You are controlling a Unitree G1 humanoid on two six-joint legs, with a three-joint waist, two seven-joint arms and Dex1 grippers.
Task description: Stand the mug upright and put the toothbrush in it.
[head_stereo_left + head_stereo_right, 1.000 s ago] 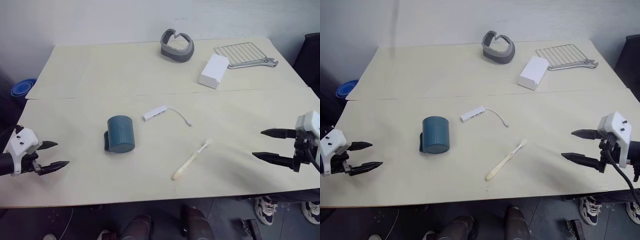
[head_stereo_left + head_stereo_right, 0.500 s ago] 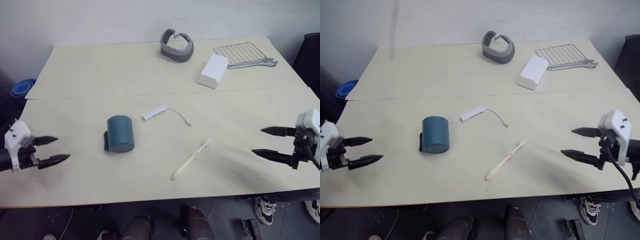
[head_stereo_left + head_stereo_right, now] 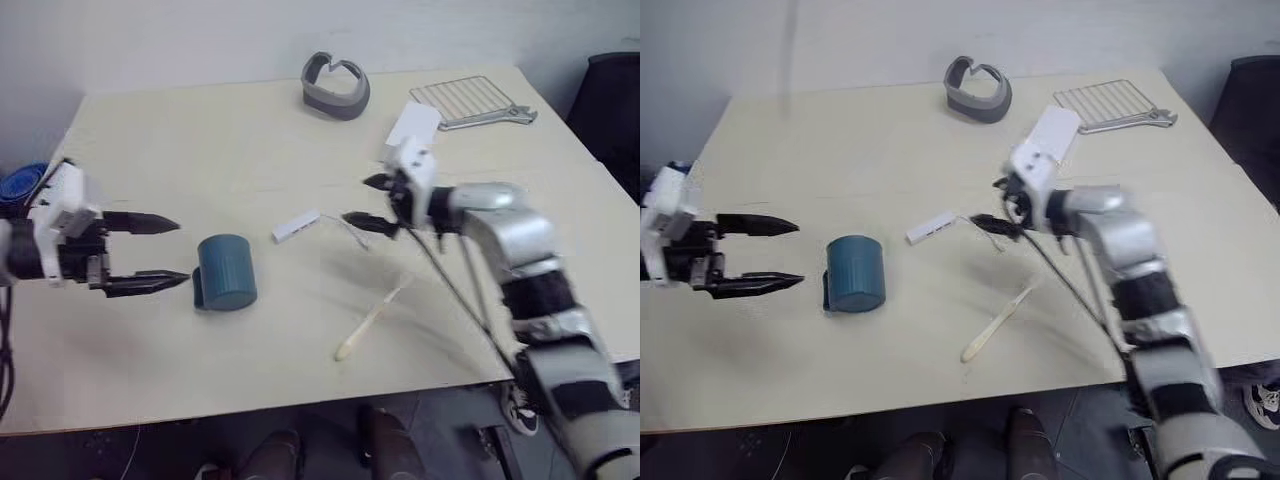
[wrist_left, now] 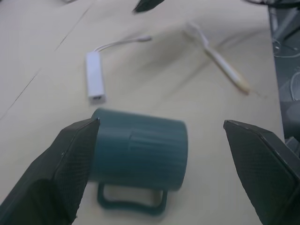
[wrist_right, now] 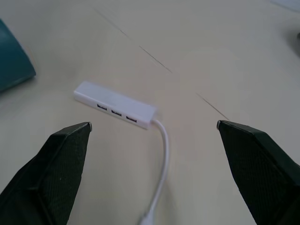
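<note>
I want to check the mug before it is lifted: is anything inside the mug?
Cannot tell. The mug lies on its side on the table, showing its outer wall and handle; its inside is hidden. The toothbrush lies apart.

A dark teal-blue cylindrical mug [image 3: 854, 274] lies on its side on the pale wooden worktop [image 3: 840, 150], the open left end effector [image 3: 768, 254] just beside it. A slim cream toothbrush [image 3: 997, 322] lies flat nearby.

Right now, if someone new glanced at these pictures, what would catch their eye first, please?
Probably the dark teal mug lying on its side on the pale table, with the left gripper open right beside it. Next, the right gripper, also open, hovers above the white hub, the toothbrush lying nearer the front edge.
</note>
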